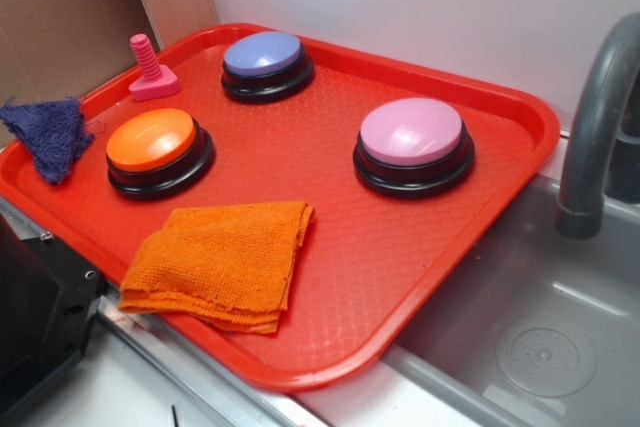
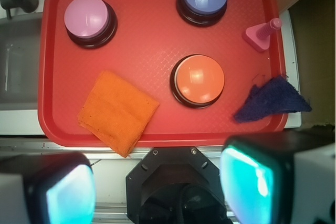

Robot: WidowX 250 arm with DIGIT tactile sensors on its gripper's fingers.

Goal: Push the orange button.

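While my gripper (image 2: 157, 192) hangs spread wide, I see the glossy domed orange button (image 2: 199, 80) on the pebbled red tray (image 2: 152, 35) beyond it.

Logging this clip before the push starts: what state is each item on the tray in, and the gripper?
orange button: untouched, nothing on it
pink button: untouched
blue-purple button: untouched
orange cloth: folded, flat, overhanging the tray's near edge
dark blue cloth: crumpled over the tray's rim
pink screw toy: upright
gripper: open, above the tray's near edge
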